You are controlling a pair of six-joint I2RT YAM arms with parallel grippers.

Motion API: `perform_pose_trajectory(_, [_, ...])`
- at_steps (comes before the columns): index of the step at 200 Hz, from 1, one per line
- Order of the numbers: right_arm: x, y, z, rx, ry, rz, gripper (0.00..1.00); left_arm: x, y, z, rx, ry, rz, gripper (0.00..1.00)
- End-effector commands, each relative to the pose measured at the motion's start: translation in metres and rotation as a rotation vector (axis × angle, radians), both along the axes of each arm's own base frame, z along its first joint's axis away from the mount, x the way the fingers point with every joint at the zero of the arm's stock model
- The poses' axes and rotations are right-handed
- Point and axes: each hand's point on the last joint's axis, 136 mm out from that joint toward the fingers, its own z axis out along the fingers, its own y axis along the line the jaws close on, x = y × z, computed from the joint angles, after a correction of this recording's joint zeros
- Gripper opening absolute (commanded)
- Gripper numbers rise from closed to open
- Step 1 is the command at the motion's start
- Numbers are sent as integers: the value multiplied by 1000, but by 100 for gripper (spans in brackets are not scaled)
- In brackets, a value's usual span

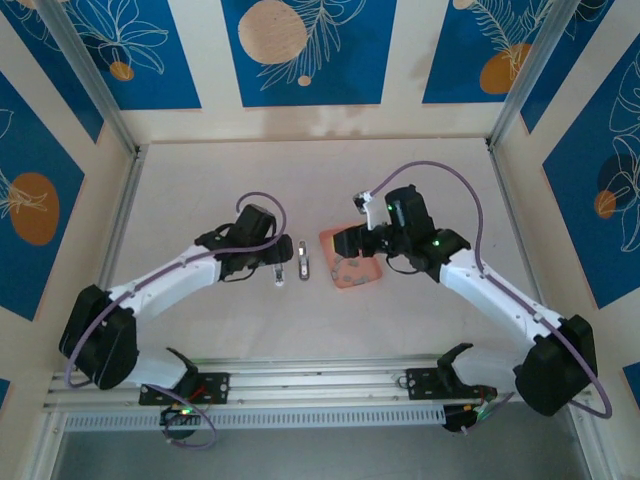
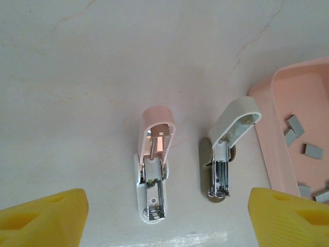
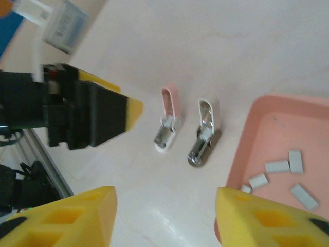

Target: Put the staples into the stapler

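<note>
I judge loading is not yet begun: the pink stapler (image 2: 153,172) and the white stapler (image 2: 226,154) lie opened on the tabletop (image 2: 103,62), and the staples (image 2: 312,151) lie loose in the tray (image 2: 288,87). My left end effector (image 1: 276,266) and right end effector (image 3: 165,216) are both spread and empty. Next I must pinch one strip precisely.

- A salmon-pink tray (image 3: 277,128) lies on the pale, faintly cracked table (image 1: 200,180), right of centre.
- Blue wall panels (image 1: 340,70), patterned with white leaf outlines and orange discs, ring the workspace.
- Aluminium posts (image 1: 88,75) slant at the back corners.
</note>
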Motion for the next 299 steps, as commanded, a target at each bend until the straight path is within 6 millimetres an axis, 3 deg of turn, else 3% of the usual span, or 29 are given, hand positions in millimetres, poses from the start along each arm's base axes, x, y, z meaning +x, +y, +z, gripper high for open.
perform_pose_trajectory(1, [-8,-17,-27,-119,214,-42,48,-9,9,-11,2,-5,-1,81])
perform_pose_trajectory(32, [-3,-20,-46,-201,422,-82,47,-14,13,-21,-23,0,12,81])
perform_pose_trajectory(61, [4,-25,-61,-307,453,-38,47,-16,12,-27,-34,11,1,81])
perform_pose_trajectory(101, [20,-35,-78,-507,343,125,44,-21,8,-35,-68,48,4,82])
perform_pose_trajectory(123, [18,-28,-88,-580,243,273,45,-22,13,-38,-85,54,38,83])
perform_pose_trajectory(183, [32,-30,-129,-781,140,414,46,-26,19,-45,-227,72,132,83])
perform_pose_trajectory(299, [57,-34,-180,-903,142,460,51,-31,26,-45,-228,81,141,83])
